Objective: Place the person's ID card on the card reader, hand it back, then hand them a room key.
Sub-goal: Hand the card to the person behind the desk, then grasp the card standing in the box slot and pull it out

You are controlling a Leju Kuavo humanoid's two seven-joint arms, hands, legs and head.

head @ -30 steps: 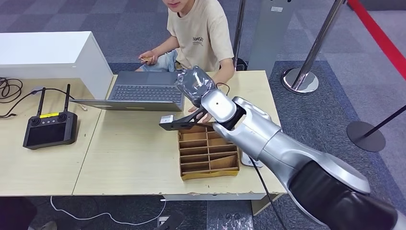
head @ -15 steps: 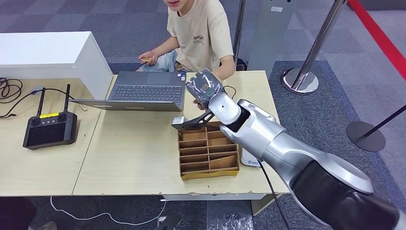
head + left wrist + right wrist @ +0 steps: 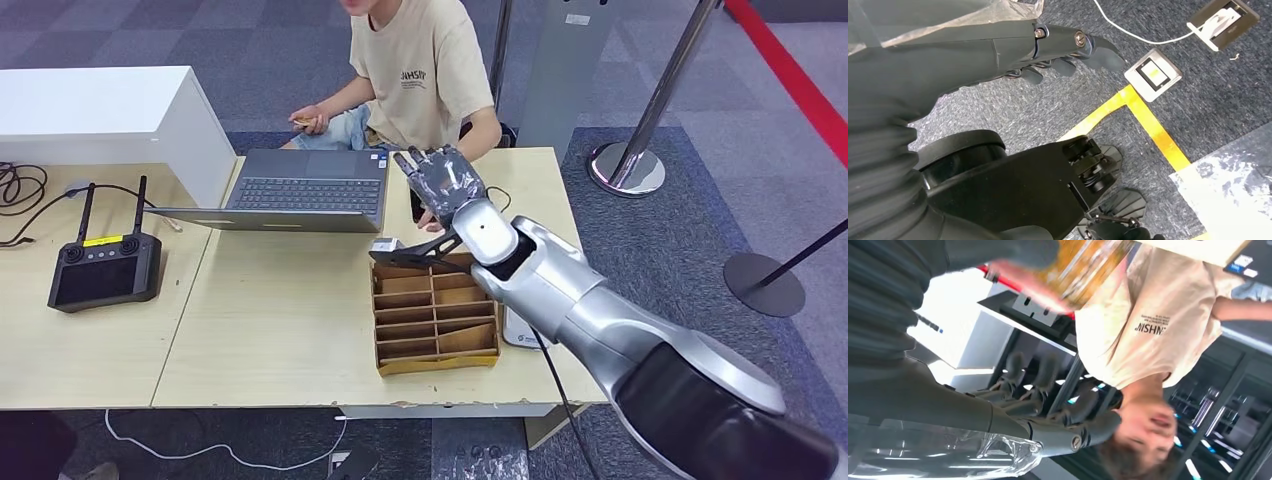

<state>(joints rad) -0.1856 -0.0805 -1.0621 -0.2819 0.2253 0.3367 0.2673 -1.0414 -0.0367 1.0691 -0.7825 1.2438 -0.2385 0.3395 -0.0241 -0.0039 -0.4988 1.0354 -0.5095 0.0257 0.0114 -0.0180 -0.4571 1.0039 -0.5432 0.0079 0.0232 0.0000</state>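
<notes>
— Table (image 3: 280,330): edges, room?
— Wide wood left of divider box (image 3: 436,318). Right hand (image 3: 445,180) held over far edge, fingers spread, empty. Card reader (image 3: 518,332) touching box, under arm. Left hand (image 3: 1048,45) hung loose, empty.

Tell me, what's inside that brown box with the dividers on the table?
The cardboard organizer shows rows of compartments that look empty. Its far row is covered by the robot's right hand and wrist, so anything there is hidden.

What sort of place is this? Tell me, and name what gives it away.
Probably a mock reception desk in a lab or exhibition hall: queue stanchions on grey carpet, a person seated across a wooden table, plus a laptop and a compartmented card box.
</notes>
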